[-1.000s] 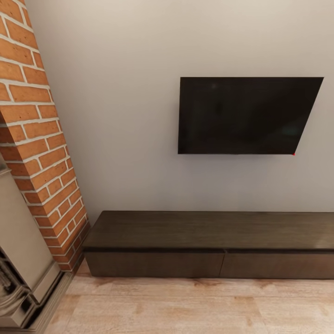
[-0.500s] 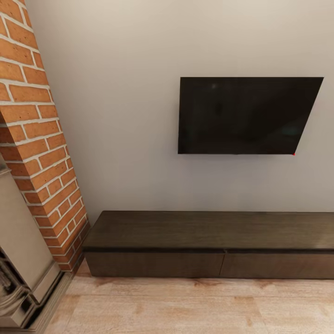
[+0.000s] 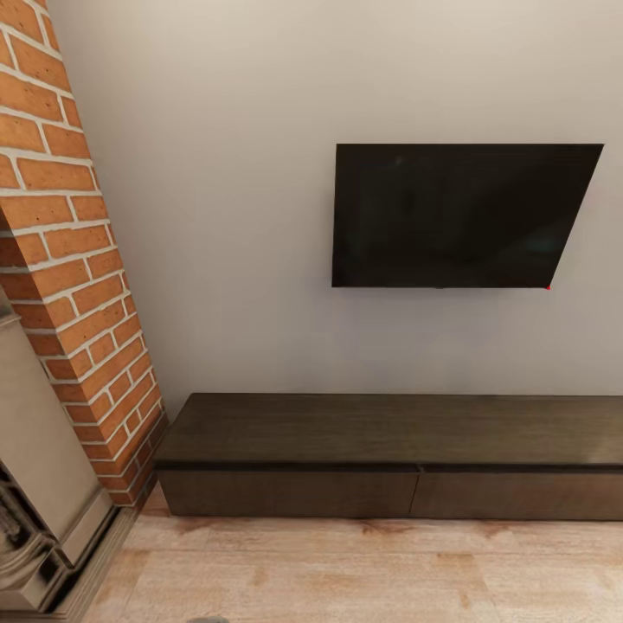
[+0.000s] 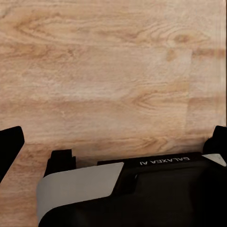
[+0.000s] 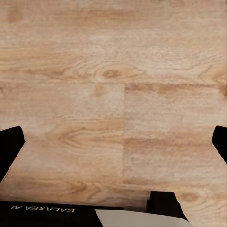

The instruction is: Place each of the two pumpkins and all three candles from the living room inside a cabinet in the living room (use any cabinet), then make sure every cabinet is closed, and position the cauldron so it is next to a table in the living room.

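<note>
Little's moved in the last second: cabinet drawers shut, left hand and right hand spread apart, empty.

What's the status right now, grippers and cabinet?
Left gripper open, empty, over floor. Right gripper same. Long low dark brown wooden cabinet ahead, drawer fronts shut, top bare. No pumpkins or candles seen; nothing blocking.

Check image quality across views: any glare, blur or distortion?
Head view: soft even light, no glare on the dark TV, which looks skewed; cabinet sharp. Both wrist views: floor grain slightly soft, no hard shadows; open fingertips cropped at the frame edges.
</note>
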Controlling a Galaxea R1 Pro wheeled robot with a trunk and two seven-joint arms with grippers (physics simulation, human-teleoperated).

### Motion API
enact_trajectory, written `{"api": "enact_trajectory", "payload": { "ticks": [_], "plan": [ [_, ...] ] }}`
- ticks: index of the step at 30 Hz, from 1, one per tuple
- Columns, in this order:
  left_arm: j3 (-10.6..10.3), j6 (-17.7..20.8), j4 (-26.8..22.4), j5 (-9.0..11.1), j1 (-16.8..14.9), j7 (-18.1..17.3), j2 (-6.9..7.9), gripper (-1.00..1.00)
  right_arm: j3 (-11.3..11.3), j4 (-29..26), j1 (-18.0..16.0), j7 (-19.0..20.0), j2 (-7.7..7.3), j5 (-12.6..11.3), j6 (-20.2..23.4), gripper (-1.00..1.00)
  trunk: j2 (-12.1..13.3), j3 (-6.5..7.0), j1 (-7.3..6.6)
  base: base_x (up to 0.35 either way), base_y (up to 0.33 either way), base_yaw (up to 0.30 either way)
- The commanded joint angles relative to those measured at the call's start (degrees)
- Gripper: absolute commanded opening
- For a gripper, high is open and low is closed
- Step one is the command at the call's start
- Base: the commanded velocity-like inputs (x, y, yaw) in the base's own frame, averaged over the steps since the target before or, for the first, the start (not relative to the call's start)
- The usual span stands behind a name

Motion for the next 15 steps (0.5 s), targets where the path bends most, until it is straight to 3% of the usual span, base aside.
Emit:
{"api": "enact_trajectory", "payload": {
  "ticks": [1,6,15],
  "plan": [
    [0.02,0.46,-0.06,0.37,-0.11,-1.11,0.13,1.00,0.02,-0.05,-0.10,0.08,0.02,0.04,0.16,1.00,-0.03,-0.06,0.00,0.000,0.000,0.000],
    [0.14,0.59,-0.05,0.56,-0.18,-2.78,0.82,1.00,-0.02,0.09,-0.22,0.16,0.06,0.10,-0.11,1.00,-0.03,-0.06,0.00,0.000,0.000,0.000],
    [0.19,0.50,-0.04,0.57,-0.19,-3.08,1.13,1.00,-0.02,-0.41,-0.25,0.26,0.14,-0.05,-0.12,1.00,-3.64,-1.68,1.97,0.000,0.000,0.000]
  ]
}}
